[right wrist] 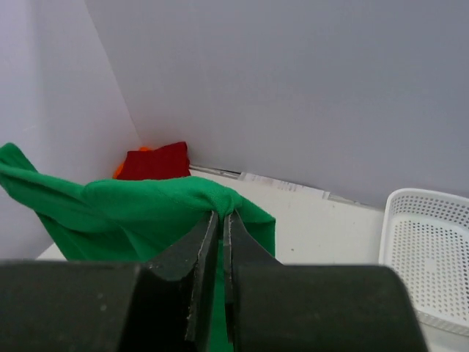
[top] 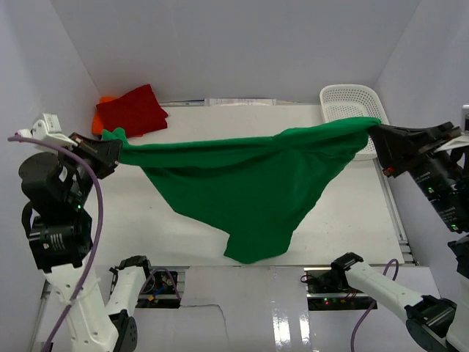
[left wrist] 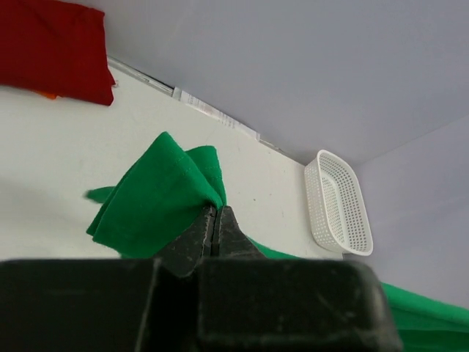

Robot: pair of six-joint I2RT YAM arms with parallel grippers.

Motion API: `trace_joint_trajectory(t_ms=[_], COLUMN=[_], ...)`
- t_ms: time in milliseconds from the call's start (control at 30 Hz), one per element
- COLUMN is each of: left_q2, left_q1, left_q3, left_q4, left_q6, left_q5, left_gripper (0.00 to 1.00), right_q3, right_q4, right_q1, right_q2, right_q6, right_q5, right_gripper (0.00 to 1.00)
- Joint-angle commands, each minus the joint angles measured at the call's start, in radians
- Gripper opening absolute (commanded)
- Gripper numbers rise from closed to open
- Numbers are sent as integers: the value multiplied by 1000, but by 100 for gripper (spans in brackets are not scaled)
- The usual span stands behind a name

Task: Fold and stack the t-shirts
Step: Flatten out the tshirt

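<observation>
A robotics lab cell: white table (top: 220,121) boxed by bare white walls (top: 234,44) (2 arms (top: 62,220) bolted on).

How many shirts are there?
3. The green shirt hangs stretched between the left claw and right claw; the red shirt lies in the far left corner, the orange shirt mostly hidden under it.

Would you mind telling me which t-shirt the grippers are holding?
The green t-shirt, stretched between the left gripper and the right gripper; the red t-shirt and orange t-shirt lie stacked in the far-left corner.
</observation>
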Motion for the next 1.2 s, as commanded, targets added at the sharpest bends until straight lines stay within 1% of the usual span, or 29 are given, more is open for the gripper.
trace_joint_trajectory(t_ms=[0, 33, 67, 100, 133, 167, 233, 267, 367, 400, 467, 500, 567, 600, 700, 733, 767, 800, 833, 867, 900, 967, 1000, 1033, 1100, 1133, 1167], left_q2=[-46, -37, -17, -12, -15, -35, -64, -69, -22, 30, 84, 139, 198, 262, 354, 426, 462, 498, 573, 610, 644, 718, 727, 732, 723, 717, 710], left_q1=[-1, -1, 1, -1, 1, 1, 1, -1, -1, 1, -1, -1, -1, -2, -11, -21, -30, -59, -74, -90, -114, -125, -128, -128, -128, -128, -128], left_q3=[-85, -99, -138, -174, -216, -323, -437, -524, -606, -611, -608, -591, -573, -547, -504, -486, -466, -441, -389, -363, -335, -257, -242, -229, -189, -179, -163], left_q4=[-41, -57, -72, -77, -74, -59, 22, 80, 186, 211, 266, 282, 328, 342, 418, 432, 454, 464, 475, 500, 515, 556, 587, 616, 665, 668, 661], left_q6=[-26, -27, -31, -38, -47, -58, -86, -96, -121, -123, -124, -124, -130, -133, -164, -169, -175, -176, -175, -172, -169, -166, -163, -163, -141, -130, -118], left_q5=[-82, -65, -47, 11, 36, 56, 100, 111, 160, 168, 170, 167, 170, 173, 200, 205, 202, 194, 190, 194, 199, 197, 194, 194, 168, 154, 144], left_gripper=[4, 4, 4, 4, 3, 3, 3, 3, 1, 1, 1, 1, 1, 1, 2, 2, 3, 5, 8, 14, 31, 45, 55, 61, 76, 89, 94], right_q3=[-85, -124, -217, -268, -318, -419, -503, -564, -598, -584, -557, -523, -492, -477, -445, -445, -449, -457, -469, -474, -477, -486, -489, -492, -500, -501, -504], right_q4=[-47, -73, -82, -88, -97, -96, -84, -61, -3, 7, 28, 34, 40, 44, 54, 59, 68, 82, 102, 108, 113, 126, 131, 133, 137, 137, 137], right_q1=[2, 2, 2, 2, 2, 4, 4, 2, -16, -42, -68, -97, -127, -148, -160, -160, -159, -160, -160, -160, -160, -160, -159, -160, -160, -160, -160], right_q2=[87, 92, 96, 95, 96, 99, 112, 124, 183, 205, 269, 291, 355, 377, 432, 440, 448, 449, 455, 458, 464, 475, 477, 480, 483, 484, 483], right_q6=[29, 49, 85, 102, 114, 128, 135, 139, 123, 105, 93, 86, 74, 73, 73, 80, 82, 85, 86, 88, 88, 88, 88, 88, 88, 88, 88], right_q5=[-19, -28, -31, -24, -22, -24, -22, -12, 41, 33, 31, 31, 24, 18, 13, 8, 4, -7, -8, -10, -10, -15, -16, -16, -24, -25, -27], right_gripper=[8, 8, 8, 8, 8, 8, 8, 8, 8, 8, 8, 8, 8, 8, 8, 8, 8, 8, 8, 8, 8, 8, 8, 8, 8, 8, 8])
